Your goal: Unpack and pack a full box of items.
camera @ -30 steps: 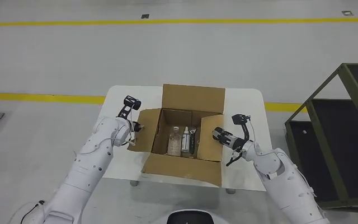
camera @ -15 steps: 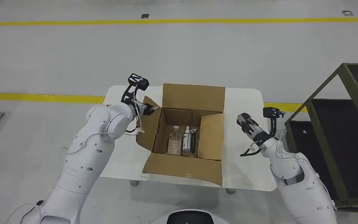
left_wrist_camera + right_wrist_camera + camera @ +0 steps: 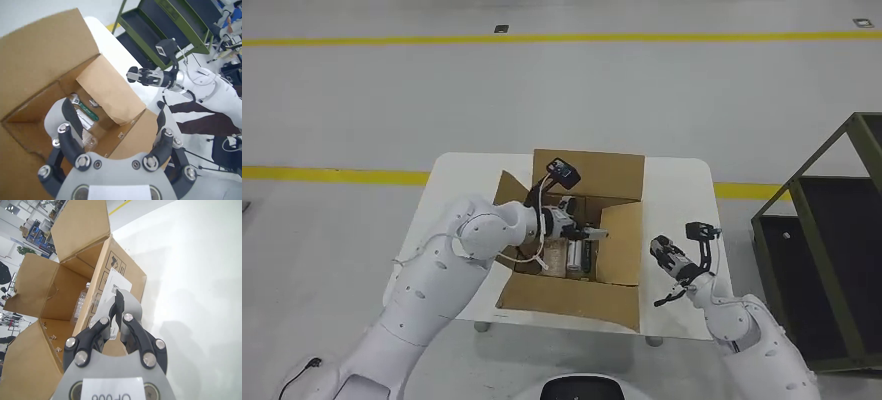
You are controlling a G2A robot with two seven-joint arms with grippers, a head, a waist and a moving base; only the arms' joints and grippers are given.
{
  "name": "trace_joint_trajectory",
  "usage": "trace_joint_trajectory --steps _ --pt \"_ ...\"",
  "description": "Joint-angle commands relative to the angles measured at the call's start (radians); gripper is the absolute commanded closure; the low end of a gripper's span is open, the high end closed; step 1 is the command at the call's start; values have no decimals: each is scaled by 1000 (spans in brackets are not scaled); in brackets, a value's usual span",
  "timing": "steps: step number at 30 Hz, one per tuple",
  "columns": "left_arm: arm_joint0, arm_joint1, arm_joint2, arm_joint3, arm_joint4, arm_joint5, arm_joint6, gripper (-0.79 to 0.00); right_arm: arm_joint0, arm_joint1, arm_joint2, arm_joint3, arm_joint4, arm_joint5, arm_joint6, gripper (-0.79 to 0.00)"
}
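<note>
The left pincer (image 3: pixel 113 103) is hanging over the open cardboard box (image 3: pixel 567 300), its jaws spread wide and gripping nothing, and it is pointing mostly sideways to the right across the opening. The box is sitting in the middle of the white bench (image 3: pixel 682 190) with three of its flaps splayed outward. Inside, a clear plastic bottle (image 3: pixel 79 306) is lying along the floor, a green-handled adjustable wrench (image 3: pixel 87 110) is lying next to it, and a white slim item is lying between the two; what it is I cannot tell. The right-hand flap (image 3: pixel 111 89) is leaning inward over the opening, close to the wrench. The right pincer (image 3: pixel 117 302) is waiting outside the box, just beside its labelled wall, with its jaws pinched together on nothing.

This is looking like the unpacking stage, with the contents not yet lifted out. To do it well, the left arm should probably be coming down straight, minding that the finger nearest the leaning flap is not snagging its edge. The bottle seems the easiest pick: the fingers should be straddling its body across the narrow way, near the middle, and closing gently, since thin plastic is likely to buckle or slip. The wrench is lying flat, so it may be needing a lower, more careful approach. The right pincer could be steadying the box wall so that the carton is not sliding or rising with the lift
</note>
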Motion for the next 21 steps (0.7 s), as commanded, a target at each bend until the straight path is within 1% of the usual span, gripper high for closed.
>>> trace_joint_trajectory --steps 1,8,13,16,18,21 --pt "0 0 1 1 1 0 0 -785 12 -5 -22 27 -2 -14 -8 0" --pt "0 0 1 1 1 0 0 -785 89 -25 -96 134 9 -100 -36 0" --pt "0 0 1 1 1 0 0 -785 149 -39 -139 208 14 -137 -33 0" --pt "0 0 1 1 1 0 0 -785 165 -43 -146 231 18 -135 -39 0" --pt "20 -3 7 12 -26 12 15 -785 162 -42 -131 227 21 -116 -41 0" --pt "17 -14 40 67 -52 30 17 -785 133 -32 -82 189 25 -84 -38 0"
